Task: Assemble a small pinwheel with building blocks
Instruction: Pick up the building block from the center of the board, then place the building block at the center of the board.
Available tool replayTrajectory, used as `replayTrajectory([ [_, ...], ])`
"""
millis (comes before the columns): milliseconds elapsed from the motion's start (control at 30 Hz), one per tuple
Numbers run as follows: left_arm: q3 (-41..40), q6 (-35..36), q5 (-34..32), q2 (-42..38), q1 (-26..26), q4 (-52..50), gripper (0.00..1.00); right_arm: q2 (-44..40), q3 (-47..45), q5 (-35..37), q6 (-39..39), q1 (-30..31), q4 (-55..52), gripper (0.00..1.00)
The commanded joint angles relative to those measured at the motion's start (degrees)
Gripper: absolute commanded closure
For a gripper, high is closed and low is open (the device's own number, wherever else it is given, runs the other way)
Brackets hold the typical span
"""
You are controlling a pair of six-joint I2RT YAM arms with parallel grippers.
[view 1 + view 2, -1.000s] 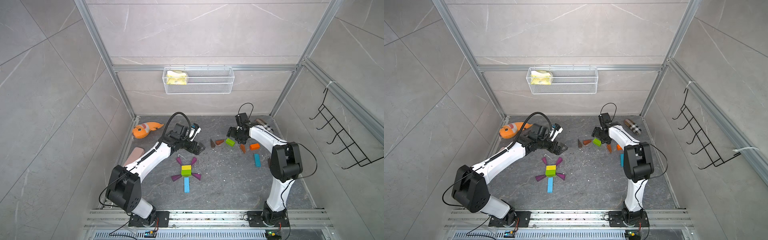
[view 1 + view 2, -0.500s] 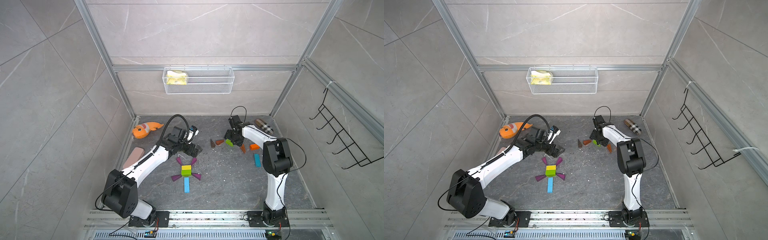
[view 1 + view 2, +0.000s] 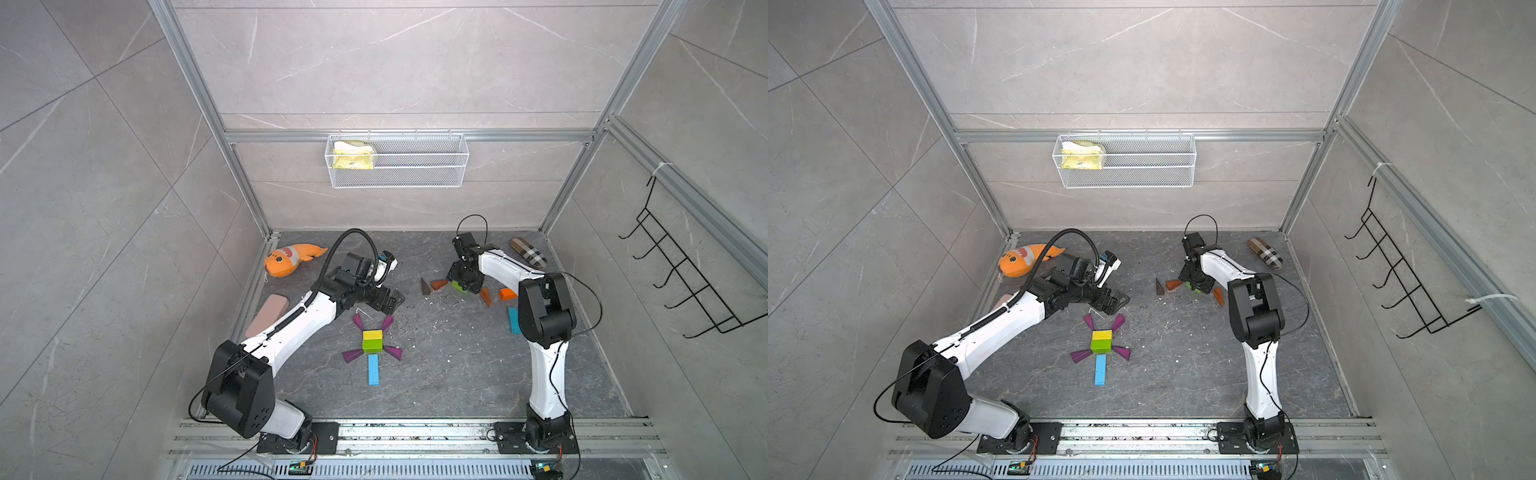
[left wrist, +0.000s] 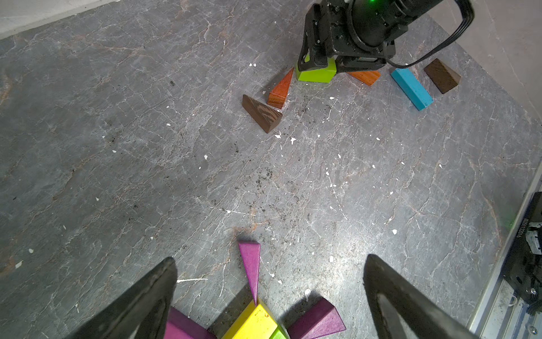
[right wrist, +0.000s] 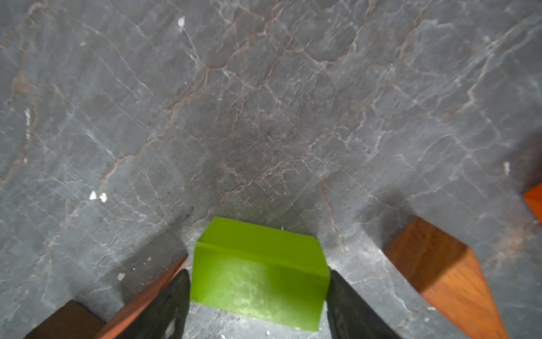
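Looking down in a top view, I have the right gripper (image 3: 463, 286) lowered over the loose green block (image 3: 457, 286) at the far right of the floor (image 3: 436, 386). On its wrist camera the black fingers (image 5: 173, 299) stand against the two short sides of that block, which lies flat on the floor. Whether they are squeezing it or only touching it I cannot tell.

The part-built pinwheel sits near the middle of the floor. A yellow block (image 3: 372, 335) touches the centre green block (image 3: 372, 345) on its far side. A blue bar (image 3: 373, 369) runs on from the green block's near side towards the near edge. Four purple wedges (image 3: 357, 322) fan out from the corners.

The left gripper (image 4: 269, 259) hangs just past the far end of the pinwheel, spread wide with nothing between its fingers. Its wrist camera shows the yellow block and three of the purple wedges low in the picture.

Spare pieces lie round the loose green block. A brown wedge (image 3: 424, 286) and an orange wedge (image 3: 439, 284) are just to its left, and a second orange wedge (image 3: 485, 296) just to its right. Further right are an orange block (image 3: 508, 294) and a second blue bar (image 3: 514, 320). A brown block (image 4: 442, 75) lies beside that bar.
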Motion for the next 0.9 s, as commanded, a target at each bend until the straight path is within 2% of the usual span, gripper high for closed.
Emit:
replayTrajectory([
  [0, 0.5, 0.7, 0.1, -1.2, 0.1, 0.8, 0.00, 1.2, 1.1, 1.3, -0.1, 0.2, -1.7, 0.31],
  [167, 0.6, 0.7, 0.0, -1.1, 0.2, 0.6, 0.00, 0.6, -0.3, 0.3, -1.3, 0.2, -0.8, 0.42],
  [267, 0.6, 0.7, 0.2, -0.9, 0.1, 0.5, 0.00, -1.5, -3.6, -1.1, -4.0, 0.2, 2.2, 0.45],
  [433, 1.4, 0.7, 1.1, -1.0, 0.1, -1.1, 0.00, -10.9, -14.7, -6.7, -15.9, 1.1, 10.2, 0.45],
  [500, 1.9, 0.6, 2.5, -1.3, 0.2, -2.9, 0.00, -15.1, -18.3, -6.9, -21.0, 2.1, 9.8, 0.45],
  [567, 1.7, 0.0, 5.2, -2.2, 0.1, -5.1, 0.00, -19.7, -22.2, -10.2, -25.1, 2.5, 10.3, 0.46],
  [667, -2.5, -2.2, 9.0, -4.7, 0.1, -5.4, 0.00, -26.3, -27.6, -16.8, -30.0, 3.0, 10.7, 0.46],
  [867, -10.8, -3.9, 9.7, -10.6, 0.1, -3.2, 0.00, -30.6, -29.4, -13.8, -30.7, 8.1, 5.0, 0.49],
])
